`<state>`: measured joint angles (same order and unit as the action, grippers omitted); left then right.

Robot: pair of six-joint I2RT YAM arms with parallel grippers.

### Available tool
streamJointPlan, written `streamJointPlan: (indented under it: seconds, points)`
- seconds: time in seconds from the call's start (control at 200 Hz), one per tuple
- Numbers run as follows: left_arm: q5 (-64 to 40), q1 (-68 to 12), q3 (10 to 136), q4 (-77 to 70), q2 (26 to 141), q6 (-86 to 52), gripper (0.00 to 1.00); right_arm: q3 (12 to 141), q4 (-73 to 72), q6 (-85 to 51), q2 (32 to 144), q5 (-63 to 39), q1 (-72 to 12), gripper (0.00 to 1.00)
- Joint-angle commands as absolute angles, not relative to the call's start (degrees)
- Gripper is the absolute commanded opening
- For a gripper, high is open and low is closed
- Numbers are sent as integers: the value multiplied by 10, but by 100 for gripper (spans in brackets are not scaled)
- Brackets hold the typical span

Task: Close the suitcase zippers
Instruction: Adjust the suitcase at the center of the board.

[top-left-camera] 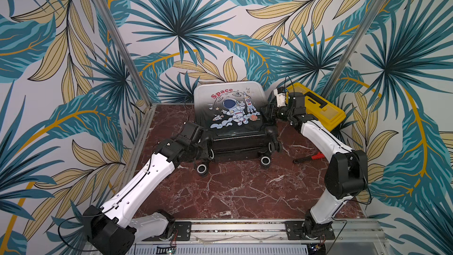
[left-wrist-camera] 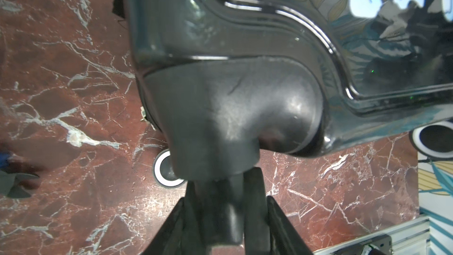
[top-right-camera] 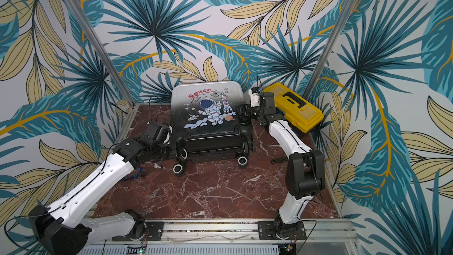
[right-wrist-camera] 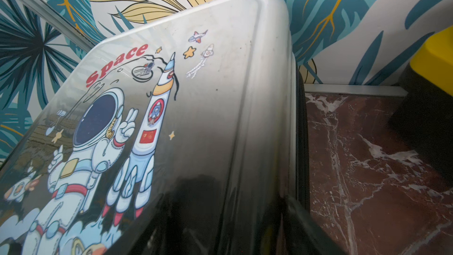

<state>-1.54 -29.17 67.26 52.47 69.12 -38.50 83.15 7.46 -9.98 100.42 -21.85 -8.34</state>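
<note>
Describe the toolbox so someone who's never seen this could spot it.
Find the red marble table, then the astronaut suitcase at its far edge. The toolbox sits in the far corner beside it, behind the right arm; it alone is bright yellow with a black handle.

A yellow toolbox (top-left-camera: 328, 116) with a black handle sits at the far right corner of the red marble tabletop (top-left-camera: 245, 187), against the leaf-print wallpaper (top-left-camera: 179, 20). A red-handled tool (top-left-camera: 310, 157) lies flat nearer the front, apart from it. In a top view a small blue item (top-right-camera: 137, 171) lies near the left edge
</note>
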Motion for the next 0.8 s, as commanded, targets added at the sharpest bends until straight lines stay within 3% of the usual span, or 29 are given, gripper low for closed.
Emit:
streamJointPlan:
  seconds: [0.0, 0.365, 0.511, 0.796]
  points:
    - [-30, -291, 672, 428, 697, -393, 44, 825, 139, -57, 982, -266, -76, 78]
    - [-38, -223, 686, 428, 703, -361, 42, 618, 77, -88, 755, -274, 41, 83]
    - [-38, -203, 708, 428, 706, -333, 41, 511, 59, -110, 686, -299, 46, 78]
    - [-98, -147, 739, 437, 732, -285, 41, 315, -124, -226, 642, -346, 46, 70]
